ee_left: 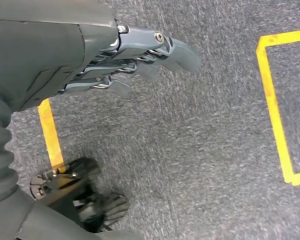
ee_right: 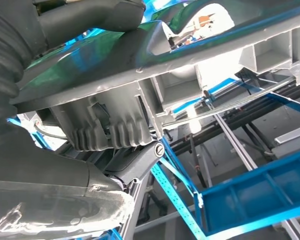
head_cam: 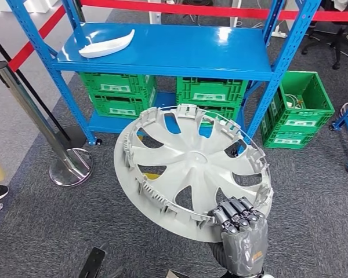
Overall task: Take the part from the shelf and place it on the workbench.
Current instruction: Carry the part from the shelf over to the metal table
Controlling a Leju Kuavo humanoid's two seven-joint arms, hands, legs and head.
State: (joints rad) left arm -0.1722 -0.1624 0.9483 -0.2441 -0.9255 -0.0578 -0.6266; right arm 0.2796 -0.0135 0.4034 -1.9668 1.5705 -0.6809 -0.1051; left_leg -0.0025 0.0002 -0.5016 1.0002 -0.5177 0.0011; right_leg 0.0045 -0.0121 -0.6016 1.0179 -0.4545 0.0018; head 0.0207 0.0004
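The right robot hand [head_cam: 241, 223] grips the near rim of the part [head_cam: 192, 168], a pale grey wheel cover, with dark fingers [head_cam: 234, 209] curled over the edge and the thumb under it, as the right wrist view shows from below. The part is thus off the shelf [head_cam: 172, 49] and carried in the air in front of it, tilted, with its ribbed inner face turned toward the head camera. It looks like thin moulded plastic: probably light, fairly stiff across the spokes but springy at the rim, and large enough that a one-sided hold leaves most of it cantilevered away from the robot hand (a sway or a knock against a shelf post could twist it in the grip). The rim, with its clips and ribs, seems the best place to hold, since the ridges give the fingers something to catch; the smooth spokes would likely be more slippery, and the small clips look breakable. The left robot hand [ee_left: 141, 55] hangs over grey carpet with its fingers straight, close together and holding nothing. Beyond the part, the shelf is glossy blue painted metal; a white curved shell [head_cam: 107, 45] lies on its top board, green slotted crates [head_cam: 119, 92] sit beneath, and another green crate [head_cam: 300, 110] stands on the carpet beside it. No bench is in sight.
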